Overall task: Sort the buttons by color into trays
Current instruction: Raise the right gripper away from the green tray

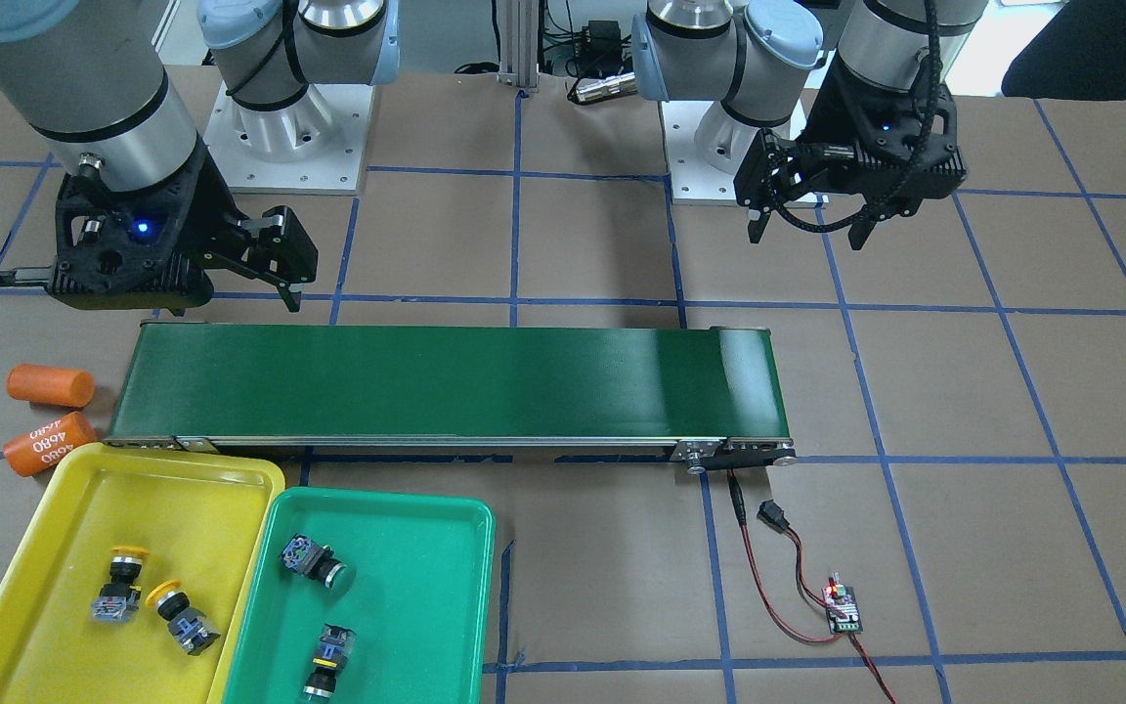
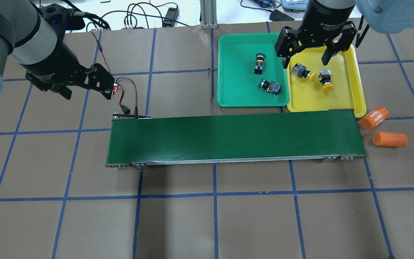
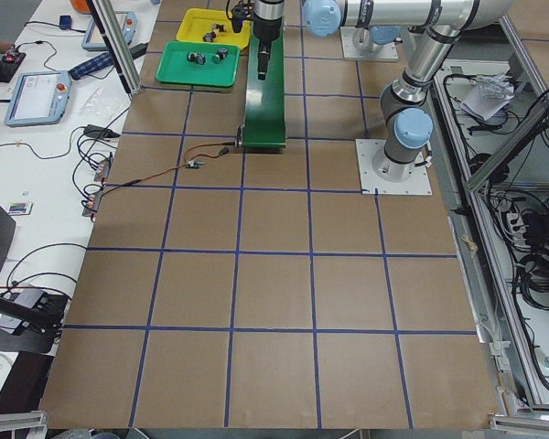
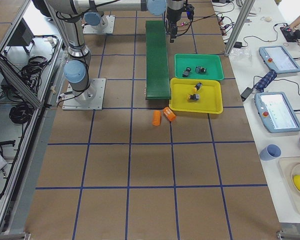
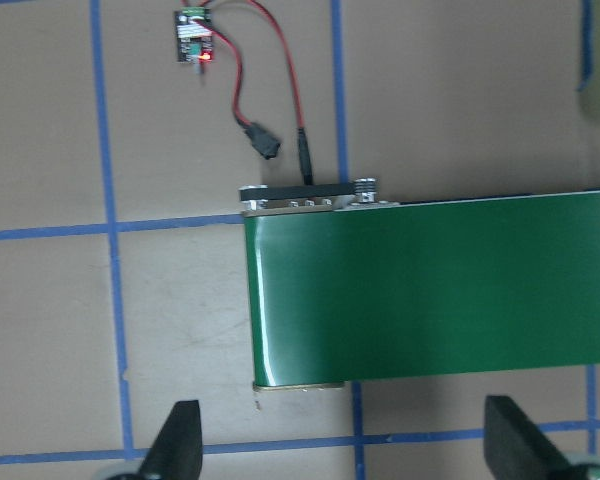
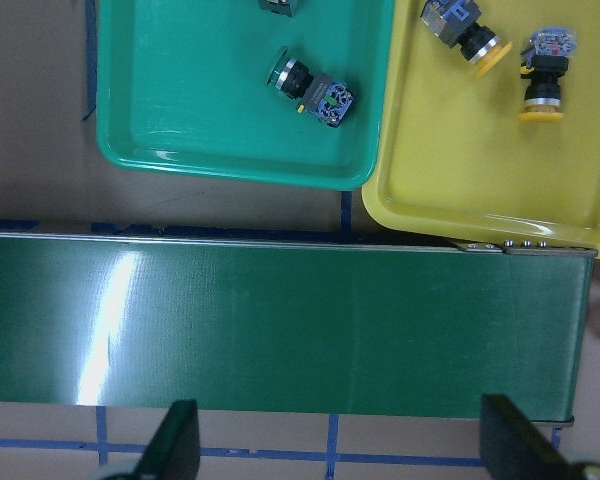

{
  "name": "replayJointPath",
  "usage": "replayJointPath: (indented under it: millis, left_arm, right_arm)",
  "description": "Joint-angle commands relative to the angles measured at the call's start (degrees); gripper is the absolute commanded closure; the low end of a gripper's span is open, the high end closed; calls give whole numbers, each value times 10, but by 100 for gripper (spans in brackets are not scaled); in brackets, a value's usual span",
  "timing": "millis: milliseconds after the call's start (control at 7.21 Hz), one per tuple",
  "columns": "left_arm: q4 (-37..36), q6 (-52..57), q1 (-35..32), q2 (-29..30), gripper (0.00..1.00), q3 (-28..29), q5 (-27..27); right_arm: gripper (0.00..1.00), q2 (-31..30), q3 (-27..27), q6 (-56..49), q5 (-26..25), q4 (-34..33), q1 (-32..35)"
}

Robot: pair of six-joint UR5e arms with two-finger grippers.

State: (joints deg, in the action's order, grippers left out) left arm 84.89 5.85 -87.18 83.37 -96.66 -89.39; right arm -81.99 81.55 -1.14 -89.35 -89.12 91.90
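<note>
- Both yellow buttons (image 2: 302, 72) lie on their sides in the yellow tray (image 2: 359, 90), near each other but not touching. Both green buttons (image 2: 271, 86) lie in the green tray (image 2: 228, 72), also apart.
- The trays sit side by side with their rims meeting, on the bench (image 2: 214, 223) just beyond the conveyor belt (image 2: 228, 136), at its end on the robot's right.
- The right hand (image 2: 306, 59) hangs in the air with its fingers spread wide, holding nothing. In the overhead view it overlaps the trays' far edge. The front-facing view sets it on the robot's side of the belt and leaves both trays uncovered.
- The right wrist view looks down on the belt and trays. It shows both yellow buttons and one green button whole; the other green one is cut off by the top edge.
- The left hand (image 2: 86, 90) hangs above the bench near the belt's other end, fingers apart and empty.
- In the overhead view, one of its fingers covers part of the circuit board (image 1: 842, 606). The front-facing and left wrist views show the board whole, with a red light lit and red wires running toward the belt's end.
- Two orange cylinders (image 2: 390, 139) lie on the bench beside the belt's end, near the yellow tray. One is marked "4680".
</note>
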Motion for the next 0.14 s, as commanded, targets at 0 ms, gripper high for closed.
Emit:
replayJointPath:
  millis: [0]
  left_arm:
    - [31, -1, 0, -7, 0, 3, -11]
  right_arm:
    - [0, -1, 0, -1, 1, -1, 1]
